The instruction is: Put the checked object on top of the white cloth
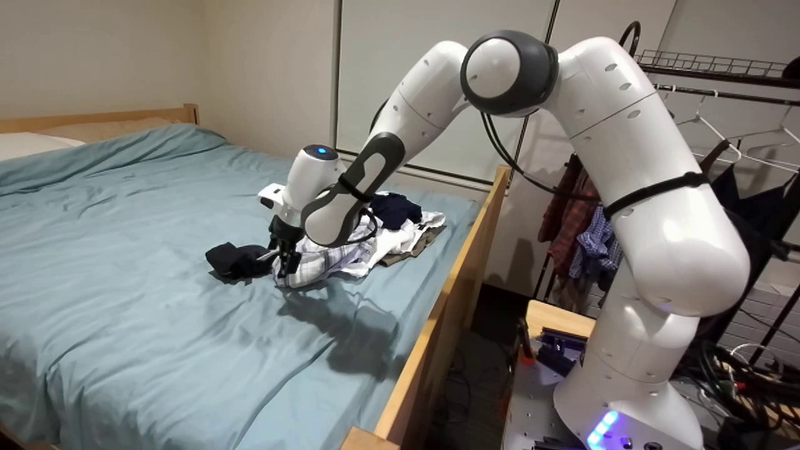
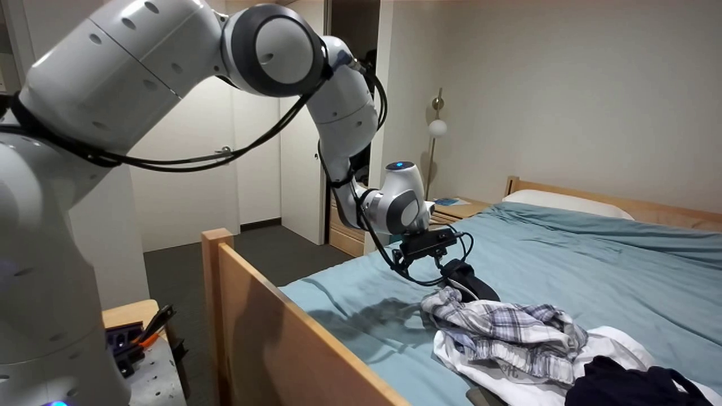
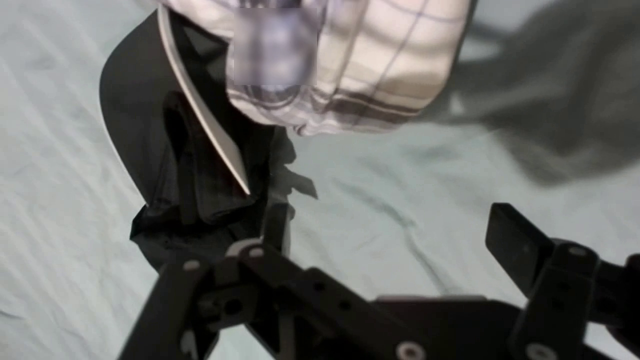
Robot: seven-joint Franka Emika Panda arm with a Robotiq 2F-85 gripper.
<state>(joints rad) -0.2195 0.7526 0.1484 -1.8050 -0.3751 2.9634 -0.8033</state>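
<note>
The checked cloth (image 1: 312,267), white with grey and purple lines, lies crumpled on the bed. It also shows in an exterior view (image 2: 507,324), where much of it rests on the white cloth (image 2: 617,344), and at the top of the wrist view (image 3: 385,65). The white cloth spreads out from under it, also visible in an exterior view (image 1: 394,242). My gripper (image 3: 390,225) is open with nothing between its fingers, above the blue sheet beside the checked cloth's end. In an exterior view the gripper (image 1: 285,259) points down between that end and a black cap-like item (image 1: 234,261).
The black item (image 3: 135,100), with a pale edge, lies beside the checked cloth, close to my left finger in the wrist view. A navy cloth (image 2: 632,383) and an olive-brown cloth (image 1: 415,247) lie by the white cloth. The wooden footboard (image 1: 459,281) edges the bed.
</note>
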